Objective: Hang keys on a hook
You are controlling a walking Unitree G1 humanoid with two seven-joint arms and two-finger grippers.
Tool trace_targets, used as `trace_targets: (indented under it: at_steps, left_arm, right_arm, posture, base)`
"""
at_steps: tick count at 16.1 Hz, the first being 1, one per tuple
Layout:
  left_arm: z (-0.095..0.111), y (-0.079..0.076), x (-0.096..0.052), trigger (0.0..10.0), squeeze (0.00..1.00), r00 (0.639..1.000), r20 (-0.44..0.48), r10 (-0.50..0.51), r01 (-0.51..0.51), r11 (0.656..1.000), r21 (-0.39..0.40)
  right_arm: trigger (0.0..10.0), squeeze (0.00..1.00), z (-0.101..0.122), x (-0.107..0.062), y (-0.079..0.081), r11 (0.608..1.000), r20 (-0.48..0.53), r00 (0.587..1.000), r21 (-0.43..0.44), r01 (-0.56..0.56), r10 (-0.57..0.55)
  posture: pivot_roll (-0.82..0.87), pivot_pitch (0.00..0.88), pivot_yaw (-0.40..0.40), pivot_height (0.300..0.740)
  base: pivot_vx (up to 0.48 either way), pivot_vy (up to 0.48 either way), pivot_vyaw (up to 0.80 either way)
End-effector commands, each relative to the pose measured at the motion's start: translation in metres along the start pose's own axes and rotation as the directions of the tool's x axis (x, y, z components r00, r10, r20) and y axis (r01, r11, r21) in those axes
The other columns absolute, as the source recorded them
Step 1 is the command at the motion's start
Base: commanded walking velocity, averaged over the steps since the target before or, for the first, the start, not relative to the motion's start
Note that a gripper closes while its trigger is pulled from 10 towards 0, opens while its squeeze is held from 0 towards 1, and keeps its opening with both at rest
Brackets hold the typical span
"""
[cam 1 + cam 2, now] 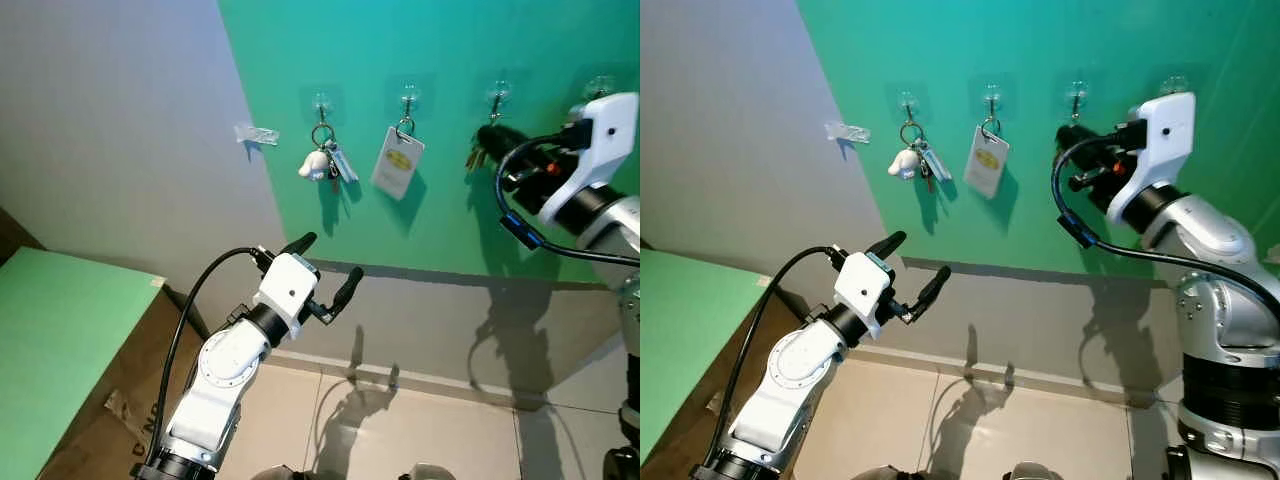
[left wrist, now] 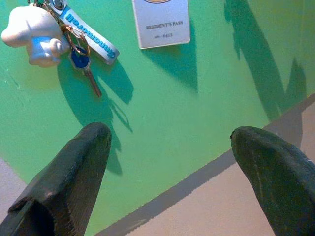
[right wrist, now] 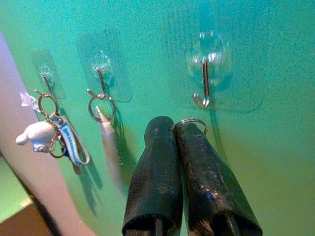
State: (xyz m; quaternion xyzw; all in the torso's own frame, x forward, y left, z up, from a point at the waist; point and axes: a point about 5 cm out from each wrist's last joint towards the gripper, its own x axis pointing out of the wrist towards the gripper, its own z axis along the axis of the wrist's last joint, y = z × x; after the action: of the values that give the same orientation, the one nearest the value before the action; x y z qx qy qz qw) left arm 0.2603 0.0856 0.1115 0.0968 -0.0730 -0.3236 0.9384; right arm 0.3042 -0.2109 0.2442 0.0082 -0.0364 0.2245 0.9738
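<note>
My right gripper [image 3: 173, 125] is shut on a bunch of keys. Its silver key ring [image 3: 191, 122] sticks out at the fingertips, just below and short of a bare clear-backed metal hook [image 3: 204, 87] on the green wall. In the left eye view the keys [image 1: 474, 157] dangle under the right gripper [image 1: 490, 135], below that third hook [image 1: 497, 96]. The first hook [image 1: 322, 103] carries keys with a white plush figure [image 1: 314, 165]. A resident's pass card [image 1: 397, 162] hangs from the second hook [image 1: 408, 98]. My left gripper [image 1: 325, 272] is open, lower down, with nothing in it.
A fourth hook [image 1: 598, 86] sits at the far right, partly behind my right wrist. A strip of clear tape [image 1: 256, 134] is stuck on the grey wall. A green-topped surface [image 1: 60, 330] over brown cardboard [image 1: 110, 405] stands at the lower left. Tiled floor [image 1: 420, 430] lies below.
</note>
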Motion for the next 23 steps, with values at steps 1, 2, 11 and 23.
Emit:
trace_targets:
  at_steps: [1,2,11,23]
  left_arm:
    - [-0.006,0.004,-0.005,10.0,0.0,1.0,-0.024,0.013,-0.013,1.0,0.006]
    - [-0.006,0.004,-0.005,10.0,0.0,1.0,-0.025,0.015,-0.015,1.0,0.006]
    - [-0.006,0.002,-0.005,10.0,0.0,0.999,-0.027,0.02,-0.02,1.0,0.002]
    - [-0.008,0.003,-0.006,10.0,0.0,0.999,-0.042,0.019,-0.019,1.0,0.003]
  right_arm:
    - [10.0,0.0,0.006,0.003,0.001,1.0,0.021,1.0,0.027,-0.004,0.003]
    - [10.0,0.0,0.006,0.003,0.0,0.998,0.026,1.0,0.06,0.002,-0.003]
    - [10.0,0.0,0.022,0.006,-0.005,0.961,0.107,0.994,0.277,-0.023,-0.007]
    - [10.0,0.0,-0.018,0.008,-0.007,0.81,-0.03,0.999,0.585,0.05,-0.04]
  posture:
    - [-0.24,0.03,0.13,0.74]
    - [-0.24,0.032,0.13,0.74]
    - [-0.24,0.038,0.125,0.74]
    - [-0.23,0.045,0.126,0.74]
  base:
    - [0.0,0.0,0.0]
    - [0.0,0.0,0.0]
    - [0.0,0.0,0.0]
    - [0.0,0.0,0.0]
